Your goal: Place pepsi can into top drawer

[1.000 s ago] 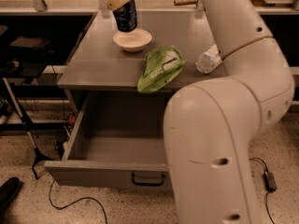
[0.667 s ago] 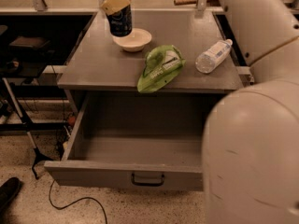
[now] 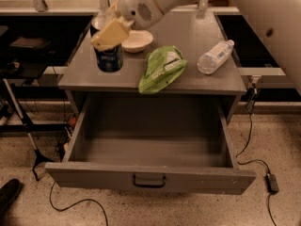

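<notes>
1 pepsi can [image 3: 109, 59], upper left, over worktop [image 3: 188, 29], pinched by gripper [image 3: 109, 36] jaws. 1 bowl [image 3: 137, 40], 1 green bag [image 3: 162, 68], 1 water bottle [image 3: 215, 56]. 1 top drawer [image 3: 94, 175], open, lower centre.

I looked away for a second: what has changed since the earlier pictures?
The gripper, holding the can, carried it from over the bowl toward the cabinet top's front edge, nearer the open drawer. Bowl, green bag, bottle and drawer stayed put.
</notes>
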Tool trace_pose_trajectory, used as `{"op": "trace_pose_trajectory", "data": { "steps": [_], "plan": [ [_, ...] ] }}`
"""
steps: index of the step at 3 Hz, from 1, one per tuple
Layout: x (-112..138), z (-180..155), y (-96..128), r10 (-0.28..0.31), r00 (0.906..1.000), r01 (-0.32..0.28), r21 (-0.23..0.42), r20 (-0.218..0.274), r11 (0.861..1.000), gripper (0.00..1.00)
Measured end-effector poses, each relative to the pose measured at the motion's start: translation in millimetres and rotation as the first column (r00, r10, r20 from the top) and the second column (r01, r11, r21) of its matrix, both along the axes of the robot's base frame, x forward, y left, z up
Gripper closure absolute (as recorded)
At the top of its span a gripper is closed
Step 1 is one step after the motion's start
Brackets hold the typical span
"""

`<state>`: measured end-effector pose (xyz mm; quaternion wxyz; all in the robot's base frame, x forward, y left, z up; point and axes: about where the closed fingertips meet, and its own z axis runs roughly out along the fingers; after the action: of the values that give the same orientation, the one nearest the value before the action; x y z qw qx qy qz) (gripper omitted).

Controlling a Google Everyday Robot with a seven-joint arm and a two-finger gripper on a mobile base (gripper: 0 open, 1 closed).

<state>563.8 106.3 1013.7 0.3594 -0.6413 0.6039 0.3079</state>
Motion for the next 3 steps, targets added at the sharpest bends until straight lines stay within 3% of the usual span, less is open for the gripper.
{"op": "trace_pose_trajectory", "data": {
  "steps": [1,2,3],
  "plan": [
    [-40.5,-36.4,-16.5,0.023,0.9970,-0.025,-0.019,-0.073,1.000,1.00],
    [-57.2,-97.0,-48.0,-0.023,0.9848,0.013,-0.059,-0.172,0.998,1.00],
    [-48.0,-161.2,-79.4,-0.118,0.9516,0.097,-0.089,-0.284,0.991,1.00]
  ]
}}
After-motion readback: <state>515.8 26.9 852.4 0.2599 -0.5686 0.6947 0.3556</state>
